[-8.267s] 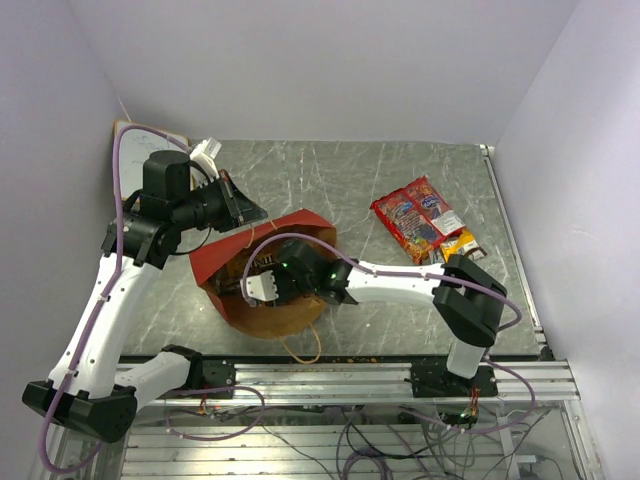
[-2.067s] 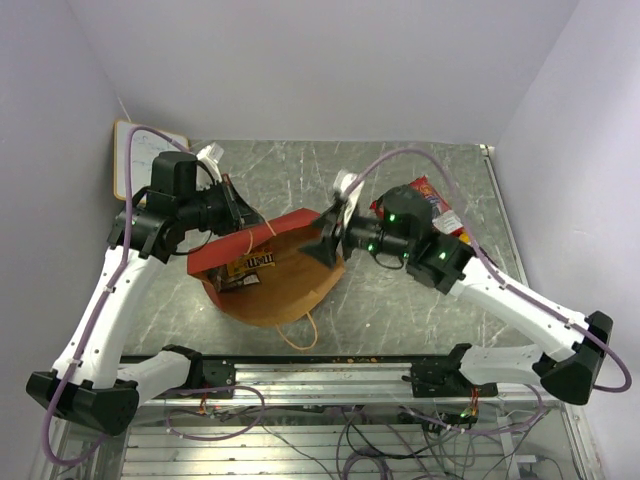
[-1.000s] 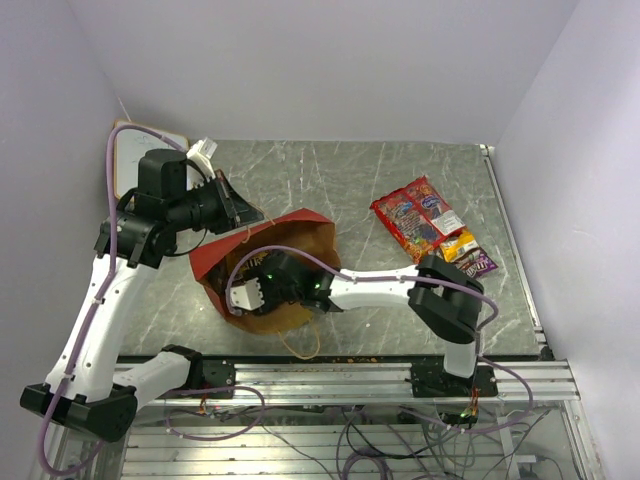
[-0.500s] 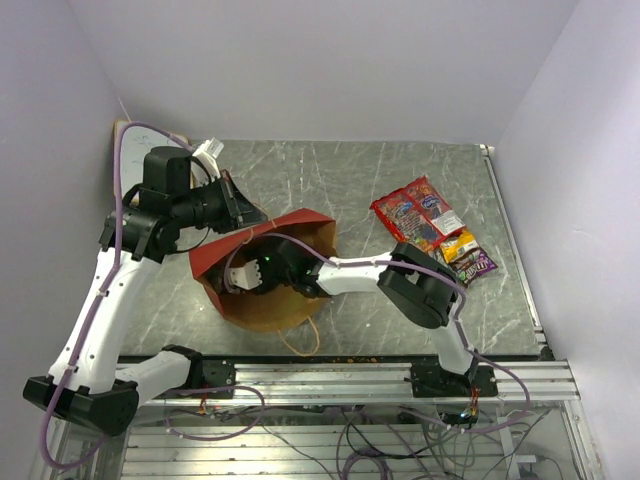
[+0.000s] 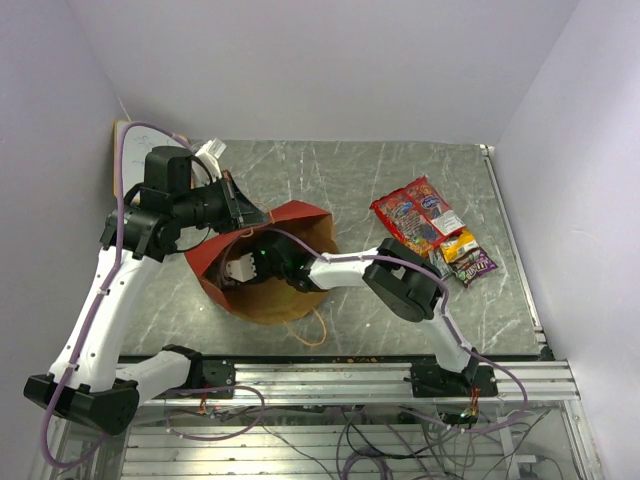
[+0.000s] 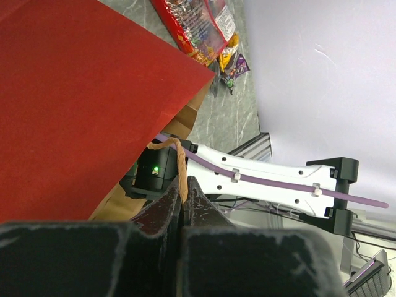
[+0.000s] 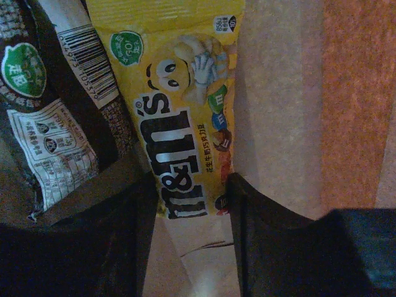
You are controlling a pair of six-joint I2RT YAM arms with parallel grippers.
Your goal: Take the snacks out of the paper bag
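The paper bag [image 5: 296, 216], red outside and brown inside, lies on its side with its mouth facing the near edge. My left gripper [image 5: 240, 222] is shut on its twisted loop handle [image 6: 179, 175] and holds the upper wall [image 6: 80, 99] up. My right gripper [image 5: 238, 268] is deep inside the bag. In the right wrist view it [image 7: 189, 207] is open, with its fingers [image 7: 260, 216] on either side of the lower end of a yellow candy pack [image 7: 182, 117]. A brown pack [image 7: 43, 117] lies beside it on the left.
Removed snacks lie on the table at the right: two red crisp-style bags [image 5: 415, 218], a yellow pack [image 5: 458, 243] and a purple pack [image 5: 474, 266]. The bag's other loop handle [image 5: 318, 326] lies toward the near rail. A white board's corner [image 5: 122, 133] shows behind the left arm.
My right arm has pushed further left and deeper into the bag. My left gripper keeps hold of the handle, and the bag's upper edge has shifted slightly.
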